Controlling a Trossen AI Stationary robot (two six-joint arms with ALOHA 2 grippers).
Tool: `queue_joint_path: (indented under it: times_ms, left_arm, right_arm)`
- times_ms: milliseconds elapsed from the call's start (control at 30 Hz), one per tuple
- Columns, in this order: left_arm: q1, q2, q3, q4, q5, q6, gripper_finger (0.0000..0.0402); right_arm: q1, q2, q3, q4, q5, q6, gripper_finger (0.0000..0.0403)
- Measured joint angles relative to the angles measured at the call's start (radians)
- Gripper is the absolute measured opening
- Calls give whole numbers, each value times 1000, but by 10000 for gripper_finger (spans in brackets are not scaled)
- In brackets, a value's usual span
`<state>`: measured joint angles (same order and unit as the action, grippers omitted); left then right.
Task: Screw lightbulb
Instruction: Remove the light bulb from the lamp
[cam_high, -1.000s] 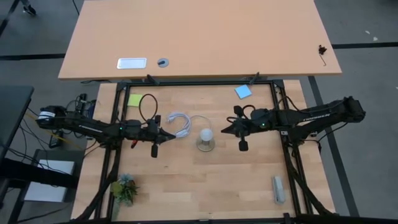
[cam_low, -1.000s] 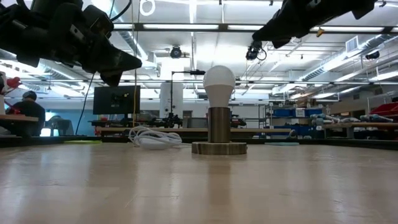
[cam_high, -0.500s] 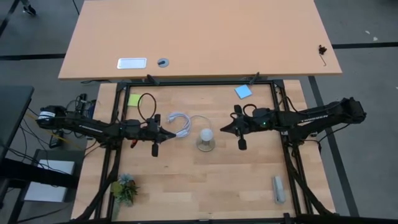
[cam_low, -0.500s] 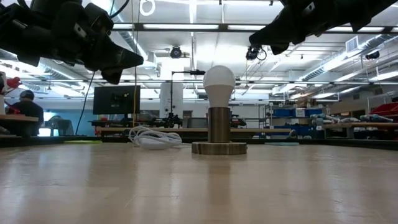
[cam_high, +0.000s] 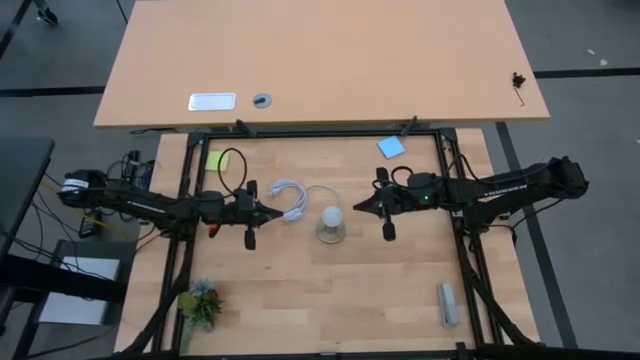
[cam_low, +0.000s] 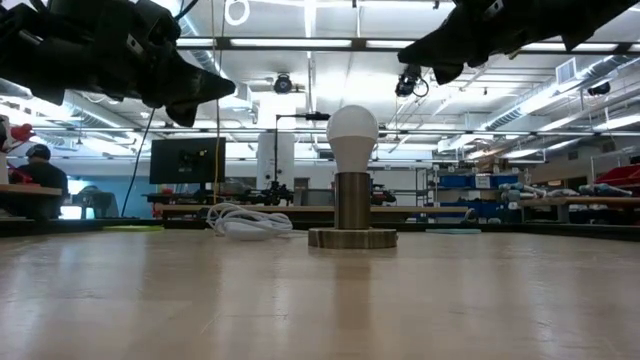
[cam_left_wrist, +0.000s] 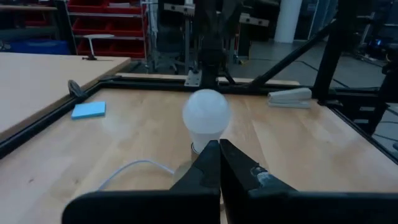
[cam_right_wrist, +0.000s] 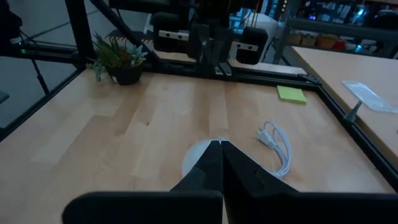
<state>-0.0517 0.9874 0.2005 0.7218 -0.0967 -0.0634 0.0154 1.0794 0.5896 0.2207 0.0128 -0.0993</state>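
From above: bulb (cam_high: 331, 217) standing in the socket (cam_high: 331, 233) mid-table, long axis vertical, between the two arms; right gripper (cam_high: 362, 210) just beside it on one side, left gripper (cam_high: 276, 216) farther off on the other past the cable (cam_high: 290, 197), so right arm judged the nearer for a twist. From table height: bulb (cam_low: 352, 126) upright on the socket (cam_low: 352, 214), white dome up, neck hidden inside, apparently seated already; both grippers hanging above dome level, right gripper (cam_low: 408, 56) and left gripper (cam_low: 227, 91) touching nothing. From the left wrist: fingers (cam_left_wrist: 208, 163) pressed together, empty, aimed at the bulb (cam_left_wrist: 206, 114) straight ahead, its matte white globe tapering downward. From the right wrist: fingers (cam_right_wrist: 211, 160) likewise closed on nothing, with the bulb (cam_right_wrist: 196, 157) showing just past them, mostly covered.
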Motion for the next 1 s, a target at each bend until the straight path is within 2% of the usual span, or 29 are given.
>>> queue_joint_path:
  times_ms: [467,633,800,1000]
  left_arm:
    - [-2,29,0,-73,-46,-43,0]
    - [-2,91,0,-69,-46,-150,3]
    - [-3,188,0,3,-71,-209,28]
    - [-3,340,43,166,-78,-202,84]
  right_arm:
    - [-13,0,0,48,1,-31,4]
    - [-12,0,0,48,1,-35,4]
    - [-13,0,0,30,-2,-44,4]
    - [-13,0,0,30,-6,-43,5]
